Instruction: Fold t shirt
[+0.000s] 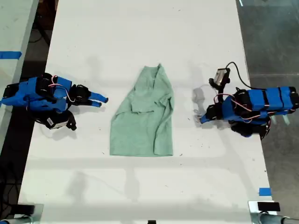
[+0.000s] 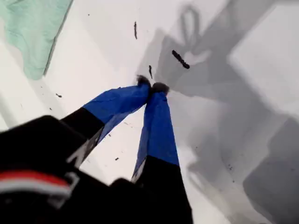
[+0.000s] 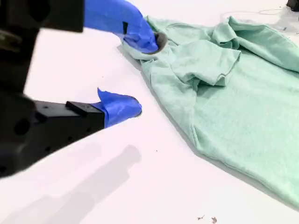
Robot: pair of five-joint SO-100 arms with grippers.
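The pale mint-green t shirt (image 1: 142, 116) lies on the white table (image 1: 140, 37), partly folded, with one sleeve turned over onto its body. My second gripper (image 1: 99, 100) is on the exterior view's left, open and empty, pointing at the shirt's edge and just short of it. In the second wrist view that gripper (image 3: 140, 77) has its jaws spread beside the t shirt (image 3: 233, 93). My first gripper (image 1: 202, 120) rests on the exterior view's right, a clear gap from the shirt. In the first wrist view that gripper (image 2: 152, 87) has its tips together on bare table, the t shirt (image 2: 32, 28) far off.
A wrist camera with a black cable (image 1: 220, 77) sticks up from the arm on the exterior view's right. Blue tape (image 1: 264, 191) marks the table edge at that view's lower right. A second table with blue tape (image 1: 10, 54) stands at its left.
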